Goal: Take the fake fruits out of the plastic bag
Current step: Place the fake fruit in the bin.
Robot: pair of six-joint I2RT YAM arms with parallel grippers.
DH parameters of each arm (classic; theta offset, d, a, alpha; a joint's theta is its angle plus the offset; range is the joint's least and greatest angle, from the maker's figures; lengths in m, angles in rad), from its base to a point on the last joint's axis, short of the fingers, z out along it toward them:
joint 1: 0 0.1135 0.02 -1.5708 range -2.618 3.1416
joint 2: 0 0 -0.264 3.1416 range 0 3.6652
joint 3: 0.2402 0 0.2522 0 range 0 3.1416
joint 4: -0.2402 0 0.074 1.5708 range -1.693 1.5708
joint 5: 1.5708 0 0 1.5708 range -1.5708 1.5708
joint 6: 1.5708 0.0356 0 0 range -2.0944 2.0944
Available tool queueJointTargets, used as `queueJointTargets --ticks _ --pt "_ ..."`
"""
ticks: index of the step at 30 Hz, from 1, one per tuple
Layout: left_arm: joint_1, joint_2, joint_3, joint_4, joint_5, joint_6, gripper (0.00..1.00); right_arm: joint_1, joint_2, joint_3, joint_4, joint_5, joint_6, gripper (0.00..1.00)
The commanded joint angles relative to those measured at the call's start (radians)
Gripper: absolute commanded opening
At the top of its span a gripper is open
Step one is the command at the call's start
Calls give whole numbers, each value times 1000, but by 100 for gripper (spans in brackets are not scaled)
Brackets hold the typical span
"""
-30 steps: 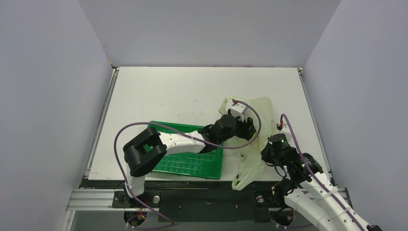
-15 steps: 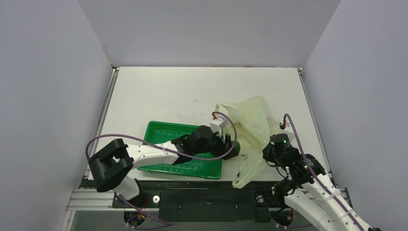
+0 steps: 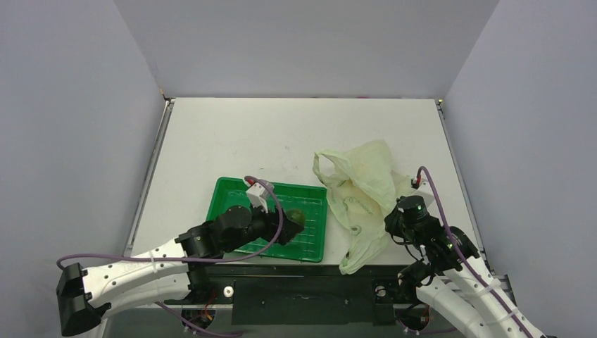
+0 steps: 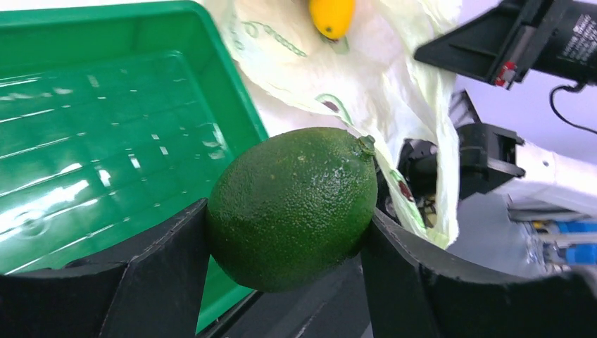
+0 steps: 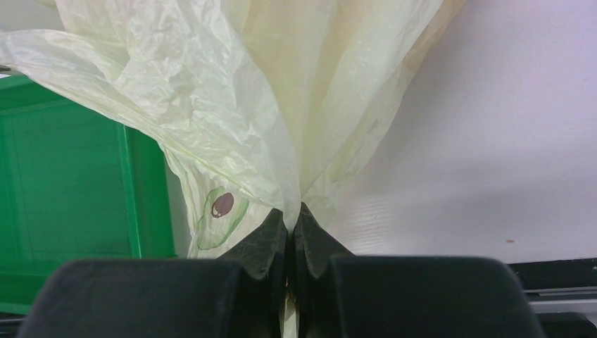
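Observation:
My left gripper (image 3: 294,224) is shut on the dark green fruit (image 4: 292,204), holding it over the right part of the green tray (image 3: 232,193); the fruit also shows in the top view (image 3: 295,215). The plastic bag (image 3: 362,186) lies crumpled right of the tray, pale yellowish-green, with an avocado print (image 5: 222,208). My right gripper (image 5: 291,220) is shut on a bunch of the bag near its lower right edge (image 3: 391,225). A yellow fruit (image 4: 331,15) shows at the bag in the left wrist view. The red fruit and the mango are hidden.
The green tray (image 4: 84,134) has a ribbed floor and raised rim, near the table's front edge. White table (image 3: 267,134) stretches behind, with grey walls on three sides. The right arm's body (image 4: 493,162) stands to the right of the bag.
My left arm has drawn back out of the bag and to the left with the dark green fruit, now over the tray. The bag has settled and spread. The right gripper stays put.

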Motion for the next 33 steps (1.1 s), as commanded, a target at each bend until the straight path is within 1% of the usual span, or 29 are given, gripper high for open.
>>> queueJointTargets --ticks 1,7,10,17,22,24,26,27,28,29,30,31,32,33 --pt "9 -106 -66 -135 -175 -23 0 1 0 24 24 4 -3 0" --pt "28 -168 -119 -139 -265 -63 2 1 10 31 31 -13 -9 0" --pt "34 -164 -128 -136 -302 -56 6 1 13 27 33 -13 -13 0" --pt "64 -138 -127 -127 -301 -45 11 1 22 35 41 -31 -19 0" --pt "90 -80 -119 -88 -250 -46 12 2 10 31 41 -35 -15 0" --pt "91 -53 -108 -80 -242 -36 15 2 1 18 48 -39 -9 0" --pt "91 -30 -96 -85 -246 -34 25 1 -1 4 62 -47 -14 0" --pt "92 -25 -93 -91 -249 -39 33 2 6 5 63 -54 -16 0" --pt "92 -20 -89 -92 -248 -40 37 2 9 7 62 -58 -20 0" --pt "92 -19 -87 -86 -245 -36 46 1 18 14 58 -62 -20 0" --pt "93 -19 -86 -84 -245 -35 50 1 19 17 53 -64 -22 0" --pt "93 -20 -85 -83 -249 -34 59 1 18 19 52 -63 -21 0" --pt "92 -23 -85 -84 -253 -33 63 1 17 19 54 -62 -22 0" --pt "93 -26 -85 -83 -253 -36 70 1 15 19 55 -60 -23 0"
